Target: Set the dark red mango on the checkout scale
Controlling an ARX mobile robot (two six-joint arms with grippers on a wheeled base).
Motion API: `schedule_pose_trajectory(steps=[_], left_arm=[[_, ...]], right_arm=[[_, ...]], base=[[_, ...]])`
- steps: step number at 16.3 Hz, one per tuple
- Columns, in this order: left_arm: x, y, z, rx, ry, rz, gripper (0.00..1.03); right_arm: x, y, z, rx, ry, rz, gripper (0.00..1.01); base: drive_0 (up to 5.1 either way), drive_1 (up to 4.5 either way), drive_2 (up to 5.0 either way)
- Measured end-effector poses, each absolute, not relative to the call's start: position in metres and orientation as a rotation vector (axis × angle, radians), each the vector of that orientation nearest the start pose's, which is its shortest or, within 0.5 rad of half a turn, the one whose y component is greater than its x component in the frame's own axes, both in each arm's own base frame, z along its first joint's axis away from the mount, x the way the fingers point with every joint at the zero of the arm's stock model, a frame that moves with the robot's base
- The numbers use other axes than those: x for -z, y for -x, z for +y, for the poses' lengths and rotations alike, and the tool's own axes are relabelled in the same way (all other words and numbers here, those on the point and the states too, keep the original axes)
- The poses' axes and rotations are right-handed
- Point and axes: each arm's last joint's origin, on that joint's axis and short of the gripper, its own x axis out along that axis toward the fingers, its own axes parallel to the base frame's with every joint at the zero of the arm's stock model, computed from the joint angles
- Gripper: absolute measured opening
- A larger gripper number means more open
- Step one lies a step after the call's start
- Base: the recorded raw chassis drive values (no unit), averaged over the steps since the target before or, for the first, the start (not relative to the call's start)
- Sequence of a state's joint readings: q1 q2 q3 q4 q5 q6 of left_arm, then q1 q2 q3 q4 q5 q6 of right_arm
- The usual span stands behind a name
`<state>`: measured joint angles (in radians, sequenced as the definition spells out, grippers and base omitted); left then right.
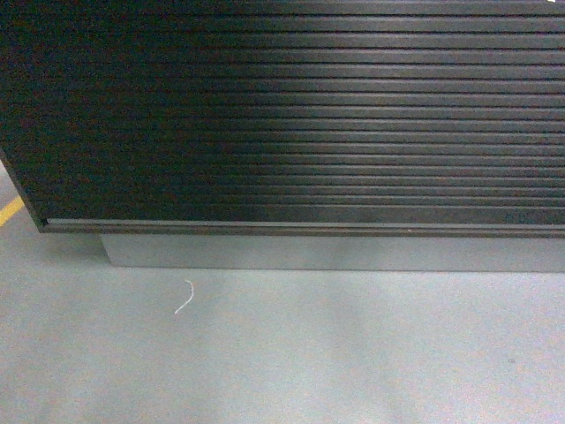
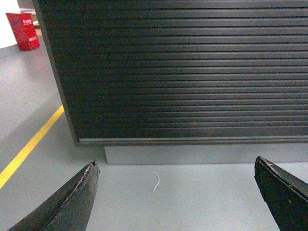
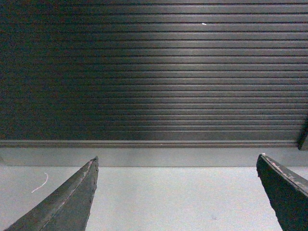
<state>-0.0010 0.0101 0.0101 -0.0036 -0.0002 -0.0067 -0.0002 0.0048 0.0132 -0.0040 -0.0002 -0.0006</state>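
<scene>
Ribbed dark panelling fills most of what we see: the front of the checkout (image 1: 291, 115), a brown-black counter with horizontal slats, standing on a grey plinth (image 1: 327, 253) above a grey floor (image 1: 291, 353). We face it low down, so its top does not show, and neither the dark red mango nor the scale appears in any of our views; we cannot tell where they are.

Our left gripper (image 2: 177, 197) hangs above the floor with its dark fingers (image 2: 72, 202) spread wide and nothing between them. Our right gripper (image 3: 178, 197) is likewise spread wide and holds nothing.

On the floor just before the plinth lies a small curled white thread (image 1: 184, 298). Left of the counter's corner a yellow floor line (image 2: 30, 146) runs along the floor, and farther back stands a red box (image 2: 22, 32).
</scene>
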Motion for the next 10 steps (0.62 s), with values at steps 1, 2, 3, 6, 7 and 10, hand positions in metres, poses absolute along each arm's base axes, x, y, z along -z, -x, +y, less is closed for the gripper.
schedule_pose_trajectory(steps=[1, 2, 3, 6, 7, 10], left_arm=[[-0.1658, -0.0977, -0.0001, 0.001, 0.007, 0.004, 0.98], [-0.1659, -0.0977, -0.0001, 0.001, 0.007, 0.003, 0.98], [-0.1659, -0.0977, -0.0001, 0.0, 0.007, 0.003, 0.98], [-0.1659, -0.0977, -0.0001, 0.001, 0.007, 0.003, 0.98], [-0.1659, -0.0977, -0.0001, 0.0, 0.007, 0.003, 0.98], [-0.1658, -0.0977, -0.0001, 0.001, 0.007, 0.004, 0.98]], right_arm=[[-0.1673, -0.0972, 0.0, 0.0, 0.001, -0.005, 0.98], [-0.1671, -0.0972, 0.0, 0.0, 0.001, -0.003, 0.98], [-0.1674, -0.0972, 0.0, 0.0, 0.001, -0.006, 0.98], [-0.1673, -0.0972, 0.0, 0.0, 0.001, -0.005, 0.98], [-0.1673, -0.0972, 0.0, 0.0, 0.001, -0.005, 0.98], [-0.1672, -0.0972, 0.0, 0.0, 0.001, -0.004, 0.98]], base=[[0.0, 2.48, -2.4], [0.0, 2.43, -2.5], [0.0, 2.44, -2.5], [0.0, 2.46, -2.5], [0.0, 2.45, -2.5], [0.0, 2.47, -2.5]])
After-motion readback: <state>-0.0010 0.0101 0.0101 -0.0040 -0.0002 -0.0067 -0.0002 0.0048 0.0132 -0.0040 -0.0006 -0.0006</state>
